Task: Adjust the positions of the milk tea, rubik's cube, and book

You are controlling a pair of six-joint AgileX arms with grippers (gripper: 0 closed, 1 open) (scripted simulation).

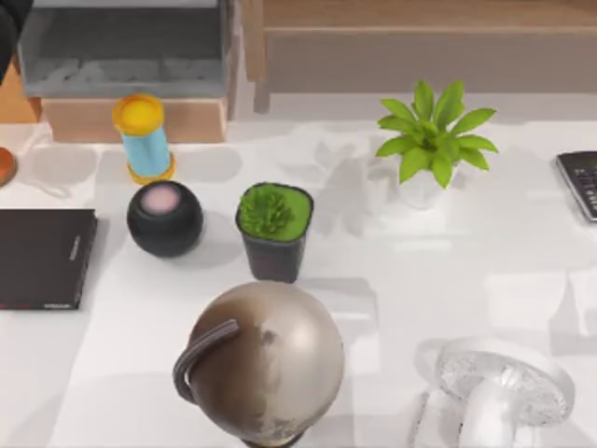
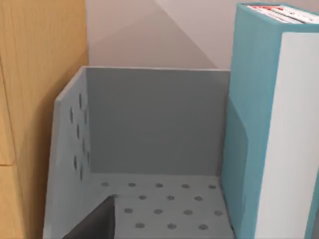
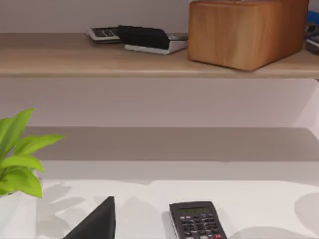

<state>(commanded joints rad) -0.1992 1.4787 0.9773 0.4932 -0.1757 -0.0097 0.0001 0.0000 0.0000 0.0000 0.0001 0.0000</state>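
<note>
The milk tea (image 1: pixel 144 138) stands upright in the top view's upper left; I cannot tell either claw's state. The book (image 2: pixel 269 124) stands upright in a grey bin (image 2: pixel 149 129).

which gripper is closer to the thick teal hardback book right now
Left. Its wrist view looks straight at the thick teal hardback book standing beside it; the right wrist view faces the black calculator instead.

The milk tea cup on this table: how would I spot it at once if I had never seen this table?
Start at the big brown globe at the table's front edge, then go back and left past the round black speaker. Right behind the speaker stands the milk tea: a small upright cup with a light blue body and yellow lid, the only blue-and-yellow thing there.
</note>
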